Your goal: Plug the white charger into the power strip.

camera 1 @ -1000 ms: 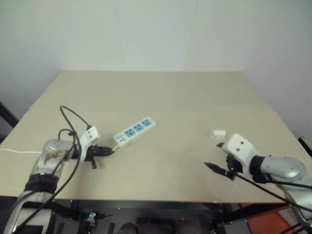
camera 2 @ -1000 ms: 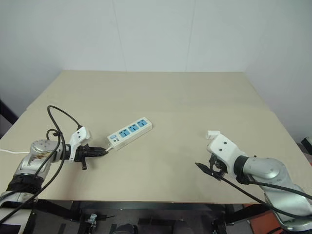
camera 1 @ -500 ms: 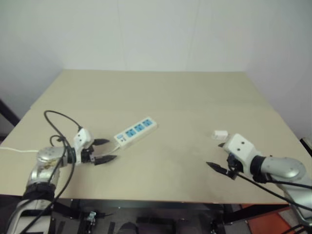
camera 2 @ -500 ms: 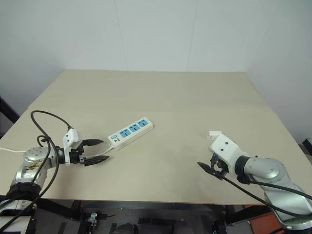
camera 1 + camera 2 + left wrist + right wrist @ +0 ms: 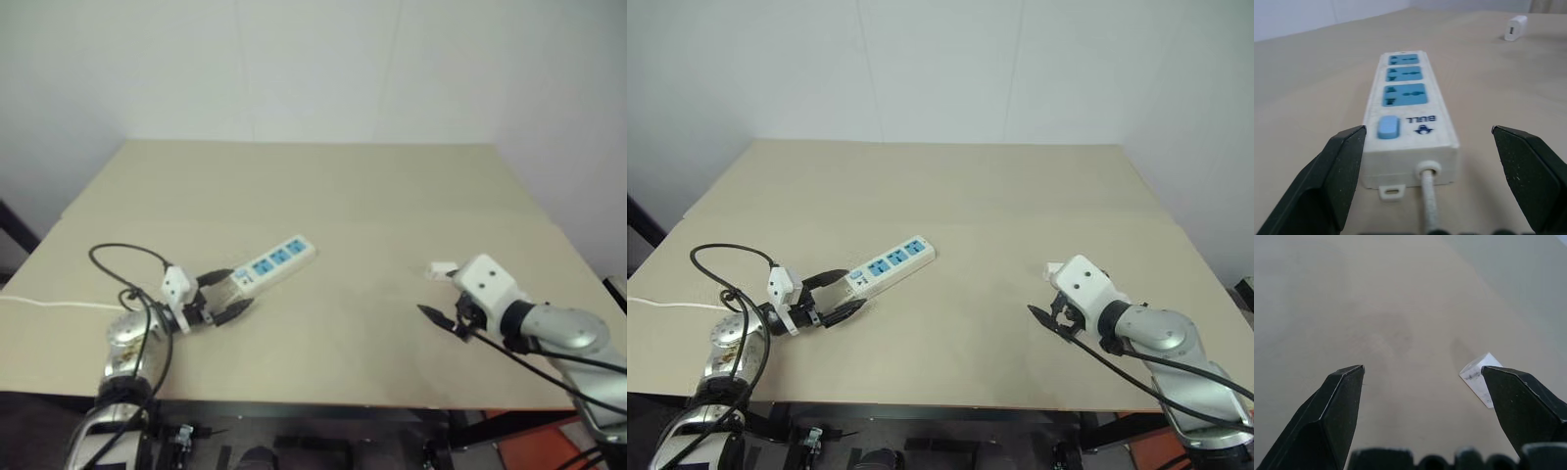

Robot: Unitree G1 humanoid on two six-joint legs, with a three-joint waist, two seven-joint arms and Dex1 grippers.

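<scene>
Approach step: left gripper (image 5: 1427,147) open astride power strip (image 5: 1408,112) lower-centre; right gripper (image 5: 1422,377) open, must next grasp white charger (image 5: 1479,377).

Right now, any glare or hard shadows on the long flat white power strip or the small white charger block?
Left wrist view: even light, no glare on the power strip, lettering readable; right wrist view: the charger casts only a faint shadow.

Beige tabletop (image 5: 950,186) w/ faint seam across (mid-depth), plain white wall (image 5: 940,69) behind it.
</scene>
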